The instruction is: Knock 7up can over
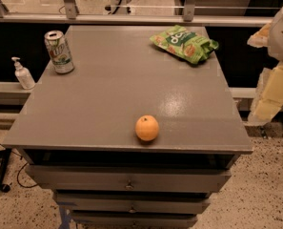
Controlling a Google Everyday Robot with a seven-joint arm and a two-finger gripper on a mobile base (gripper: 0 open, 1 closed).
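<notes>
A 7up can stands on a grey table, and the gripper is off to the right side.

The 7up can (59,51) is a small round tin with a shiny silver top and a white and green label; it stands straight up at the far left corner of the table (107,94), close to the left edge. The table top is flat, smooth and a bit shiny, with grey drawers (129,180) under it. A round, bumpy orange (147,128) sits near the front edge, well apart from the can. A crinkly green snack bag (184,43) lies flat at the far right corner. The gripper (273,87) is a blurry white and pale yellow shape past the right edge of the table, touching nothing; its jaws are open. A white plastic pump bottle (23,74) stands on a ledge (7,92) left of the table.
</notes>
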